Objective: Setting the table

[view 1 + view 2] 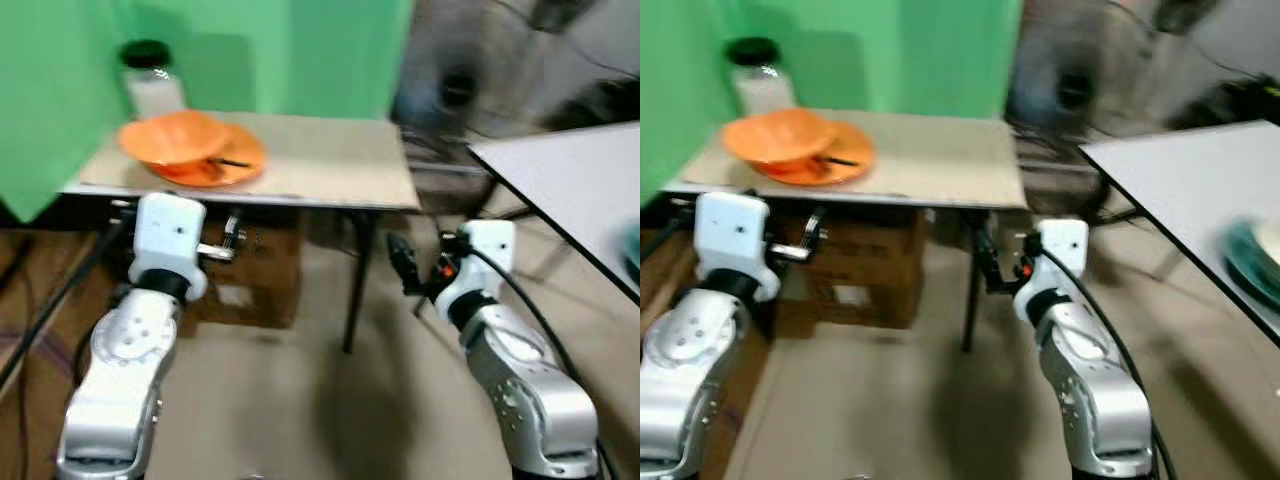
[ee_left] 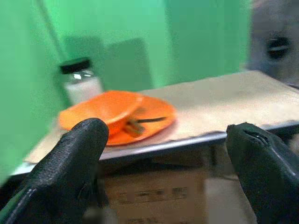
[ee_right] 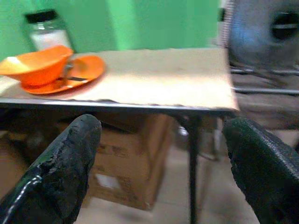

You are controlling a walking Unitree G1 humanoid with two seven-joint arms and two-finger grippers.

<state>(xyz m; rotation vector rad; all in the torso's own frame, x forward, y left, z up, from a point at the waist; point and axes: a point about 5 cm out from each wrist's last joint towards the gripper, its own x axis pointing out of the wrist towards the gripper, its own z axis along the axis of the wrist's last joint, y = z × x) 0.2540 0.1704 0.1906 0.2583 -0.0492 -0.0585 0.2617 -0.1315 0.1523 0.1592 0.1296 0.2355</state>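
The left gripper (image 2: 163,172) is gaping wide with nothing between its fingers (image 2: 70,172), pointing at the near edge of the small table (image 1: 330,160), while its silver forearm is reaching forward and up from the lower left with the white wrist block sitting just below the tabletop. The right gripper (image 3: 163,172) is likewise standing open and empty, aimed toward the table leg (image 1: 357,280) and the cardboard box (image 3: 126,158) underneath, its arm bending up from the lower right with the elbow low and a black cable trailing along it. On the table's far left corner an orange bowl (image 1: 175,135) is resting on an orange plate (image 1: 235,160), with a dark utensil (image 2: 135,125) lying across the plate, and a dark-lidded jar (image 1: 150,80) is standing just behind against the green backdrop. A white table (image 1: 570,190) is sitting off to the right, and a blurred fan (image 3: 275,32) is showing beyond
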